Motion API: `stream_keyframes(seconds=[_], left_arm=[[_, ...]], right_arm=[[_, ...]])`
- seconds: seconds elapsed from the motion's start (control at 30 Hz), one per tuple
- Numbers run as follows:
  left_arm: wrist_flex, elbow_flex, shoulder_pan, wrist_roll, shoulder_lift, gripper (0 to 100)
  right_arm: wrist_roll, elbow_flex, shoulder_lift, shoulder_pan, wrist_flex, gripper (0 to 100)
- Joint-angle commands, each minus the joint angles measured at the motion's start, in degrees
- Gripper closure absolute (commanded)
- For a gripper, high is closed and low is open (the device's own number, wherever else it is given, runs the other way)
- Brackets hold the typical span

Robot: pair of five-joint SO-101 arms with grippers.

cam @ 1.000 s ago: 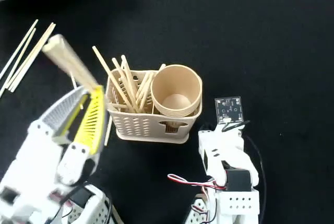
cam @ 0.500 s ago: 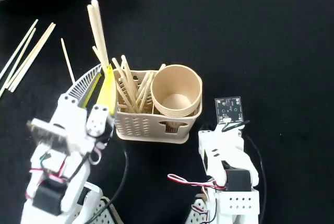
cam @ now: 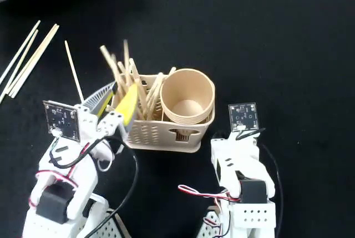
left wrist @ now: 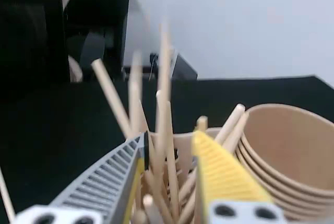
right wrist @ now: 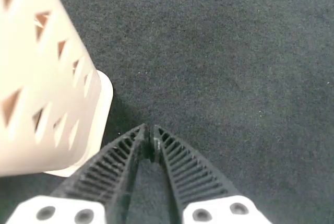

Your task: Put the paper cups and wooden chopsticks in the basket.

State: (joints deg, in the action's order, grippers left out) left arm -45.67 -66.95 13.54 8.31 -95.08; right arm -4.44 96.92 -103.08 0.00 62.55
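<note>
A: where are we on the left gripper (left wrist: 170, 141)?
B: we see it over the left compartment of the basket (cam: 158, 135), grey and yellow fingers (left wrist: 224, 177) spread, not pinching anything. Two or three upright chopsticks (left wrist: 163, 104) stand in the gap, blurred in the wrist view
A: rest of the task stuff?
B: we see a bundle of chopsticks (cam: 145, 96) leaning in that left compartment, ends fanned above the rim. Stacked paper cups (cam: 187, 107) sit upright in the right compartment. The basket is on the black worktop (cam: 277, 44), closer to its near edge
A: anything outside it?
B: yes, several loose chopsticks (cam: 28, 55) lie by the worktop's left edge toward the far corner, plus a single stick (cam: 73, 70) between them and the basket
A: right gripper (right wrist: 150, 132)?
B: jaws pressed together, nothing in them, low over the worktop just beside the basket's outer wall
</note>
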Motion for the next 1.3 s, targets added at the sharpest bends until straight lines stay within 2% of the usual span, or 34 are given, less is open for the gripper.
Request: stream_keyframes(seconds=[0.0, 0.17, 0.3, 0.53, 0.7, 0.83, 1.1, 1.27], left_arm=[[-8.0, 8.6, -0.6, 0.7, -0.2, 77], [-17.1, 24.7, -1.5, 3.7, 1.1, 76], [-19.9, 33.5, -11.9, 4.1, 9.6, 76], [-20.0, 39.0, -29.4, 4.2, 36.3, 77], [-20.0, 46.5, -37.3, 3.9, 55.2, 77], [-19.8, 53.7, -39.3, 3.4, 70.6, 77], [-20.4, 71.9, -38.9, 1.1, 100.4, 77], [-27.8, 86.5, -37.2, 1.0, 117.9, 77]], right_arm=[[0.0, -0.3, -3.1, -0.4, 0.4, 98.4], [0.0, -0.3, -3.1, -0.4, 0.4, 98.4], [0.0, -0.3, -3.1, -0.4, 0.4, 98.4], [0.0, -0.3, -3.1, -0.4, 0.4, 98.4], [0.0, -0.3, -3.1, -0.4, 0.4, 98.4], [0.0, -0.3, -3.1, -0.4, 0.4, 98.4], [0.0, -0.3, -3.1, -0.4, 0.4, 98.4], [0.0, -0.3, -3.1, -0.4, 0.4, 98.4]])
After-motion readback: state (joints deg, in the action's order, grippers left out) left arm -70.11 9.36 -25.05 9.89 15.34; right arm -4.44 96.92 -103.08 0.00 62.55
